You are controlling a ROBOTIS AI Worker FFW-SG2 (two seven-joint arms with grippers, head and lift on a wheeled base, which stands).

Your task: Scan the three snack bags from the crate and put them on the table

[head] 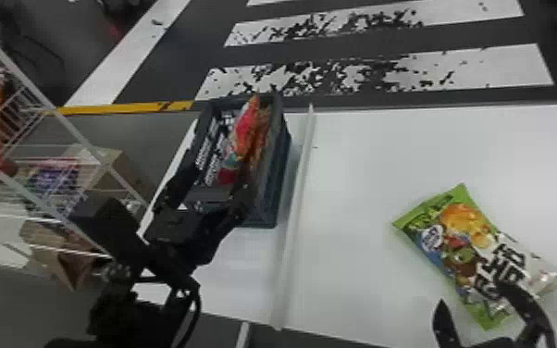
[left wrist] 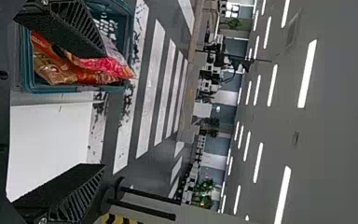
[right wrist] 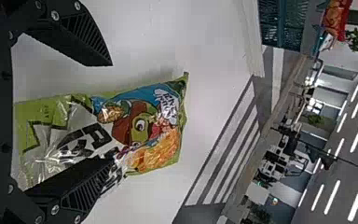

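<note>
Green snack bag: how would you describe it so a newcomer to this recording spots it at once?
On the white table, look right of the raised white strip, away from the crate. The snack bag lies there, a cartoon character printed on it. Green ends distinguish it from the crate's red-and-orange contents.

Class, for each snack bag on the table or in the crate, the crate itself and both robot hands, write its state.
Green-and-white printed snack bag: lying on its broad side, plump.
Dark blue-grey plastic crate: upright, open-topped, partly filled.
Red-and-orange snack bags: inside the crate; cannot tell whether sealed.
Black left hand: open.
Black right hand: open.
</note>
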